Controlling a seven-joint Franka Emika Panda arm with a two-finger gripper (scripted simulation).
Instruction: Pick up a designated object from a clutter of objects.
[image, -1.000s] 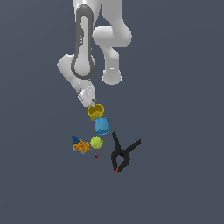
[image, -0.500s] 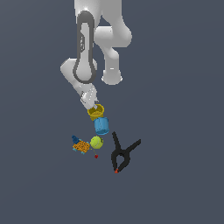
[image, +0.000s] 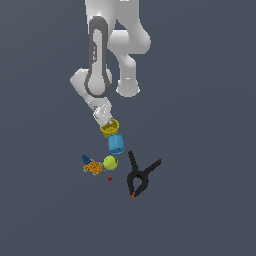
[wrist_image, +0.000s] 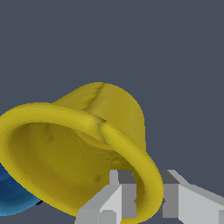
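The designated object, a mustard-yellow cup (image: 110, 128) with a rolled rim, sits at the far end of the clutter of objects and fills the wrist view (wrist_image: 78, 148). My gripper (image: 105, 119) comes down on it at a slant from the exterior view's left. Close up, the gripper (wrist_image: 149, 197) has one finger (wrist_image: 124, 192) inside the cup and the other outside, with the rim wall pinched in the narrow gap between them. The cup's base is hidden in the exterior view.
Directly beside the yellow cup lies a light-blue cup (image: 116, 144), whose edge also shows in the wrist view (wrist_image: 13, 199). Beyond it are a yellow-green ball (image: 110, 162), an orange-and-blue patterned piece (image: 92, 166) and a black spring clamp (image: 140, 177).
The arm's upper links have swung slightly toward the exterior view's right and the hand has settled lower on the yellow cup. The cup and the other objects have barely moved.
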